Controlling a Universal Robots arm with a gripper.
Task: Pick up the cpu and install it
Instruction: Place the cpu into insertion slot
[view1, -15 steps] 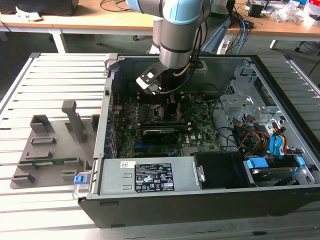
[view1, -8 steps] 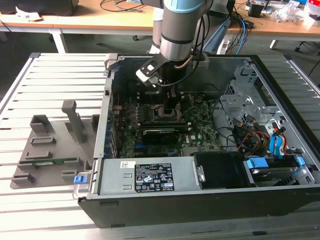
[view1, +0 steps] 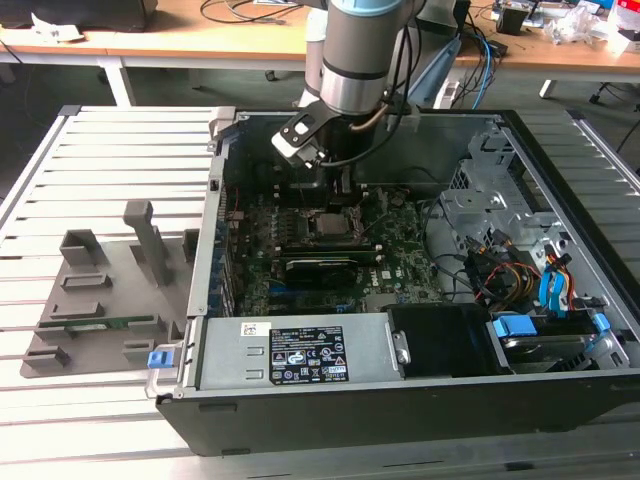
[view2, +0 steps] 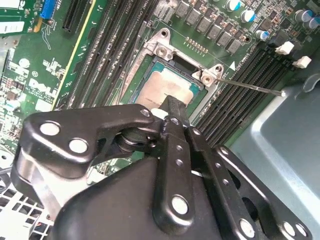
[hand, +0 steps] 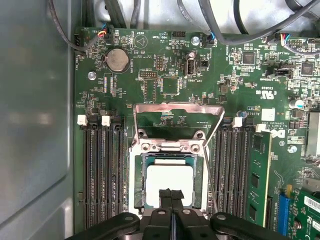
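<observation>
**Chip seated in the socket, closed fingers over its edge**

The cpu lies flat in the open socket on the green circuit board, with its pale metal top facing up. The gripper hangs right above it. Its two black fingers are pressed together with nothing between them, and their tips sit over one edge of the chip. I cannot tell whether they actually touch the metal.

The socket's metal frame stands swung up and clear of the chip. Rows of black memory slots run along both sides of the socket, and a green memory stick stands in one of them.

In the exterior view, the board lies on the floor of an open computer case, and the arm reaches down into it from the far side. On the exterior view's left, just beside the case, a grey holder rests on the slatted table.
</observation>
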